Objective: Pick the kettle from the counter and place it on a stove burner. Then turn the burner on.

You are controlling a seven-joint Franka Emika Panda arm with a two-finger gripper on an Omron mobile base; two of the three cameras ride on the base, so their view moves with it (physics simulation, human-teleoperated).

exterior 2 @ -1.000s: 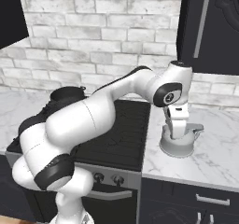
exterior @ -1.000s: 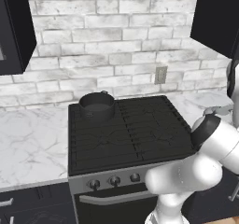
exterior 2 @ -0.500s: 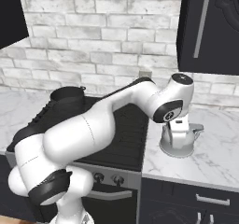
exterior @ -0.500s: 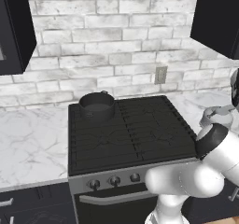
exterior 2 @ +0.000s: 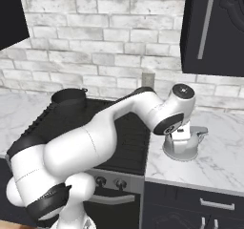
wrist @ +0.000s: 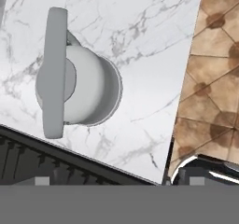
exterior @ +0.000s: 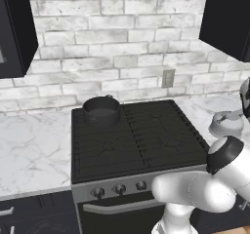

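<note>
Marble counter (wrist: 140, 55), white with grey veins, carries the kettle (wrist: 77, 91) just behind the gripper (exterior 2: 180, 133), whose jaws stand released and hold nothing. Beside the hand lies the black cooktop (exterior: 136, 135) with a dark pot (exterior: 101, 110), backed by a whitewashed brick wall (exterior: 122, 57).

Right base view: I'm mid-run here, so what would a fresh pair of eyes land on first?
Probably the big white arm bent across the black cooktop, its hand poised just in front of the silver kettle on the marble counter to the stove's right. Next, the dark pot sitting on the back-left burner, with white brick wall behind.
</note>
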